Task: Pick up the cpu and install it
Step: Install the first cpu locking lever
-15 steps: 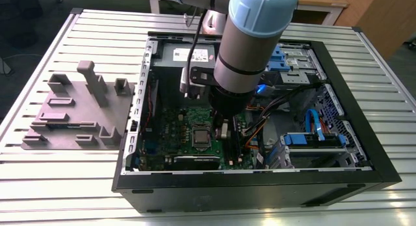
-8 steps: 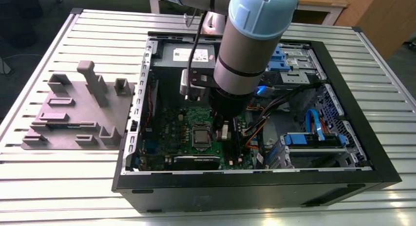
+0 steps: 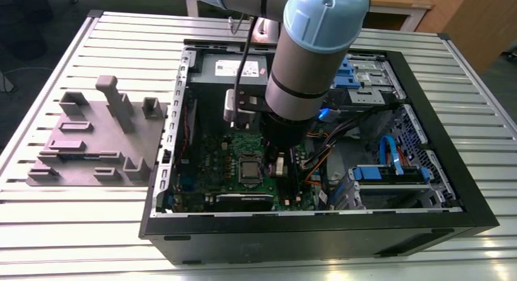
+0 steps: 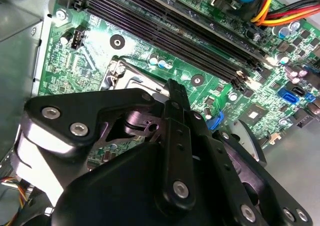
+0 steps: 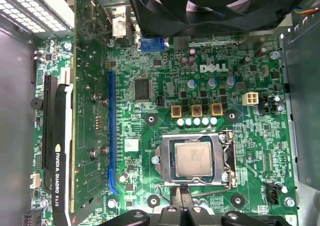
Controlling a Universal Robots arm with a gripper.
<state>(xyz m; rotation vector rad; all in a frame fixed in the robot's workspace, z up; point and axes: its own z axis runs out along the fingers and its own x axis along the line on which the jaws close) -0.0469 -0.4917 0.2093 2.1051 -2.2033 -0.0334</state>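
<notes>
Slatted bench (image 3: 65,208) carried an open black computer case (image 3: 323,238), robot arm (image 3: 311,63) hung down into it above the green motherboard (image 5: 250,136), jaws pressed together on nothing just beside the socket frame (image 5: 228,161), cpu (image 5: 193,159) lay seated in that socket, silver top up.

A slatted metal table (image 3: 81,232) stands near wooden furniture (image 3: 473,20), with grey floor (image 3: 502,81) showing beside it.
</notes>
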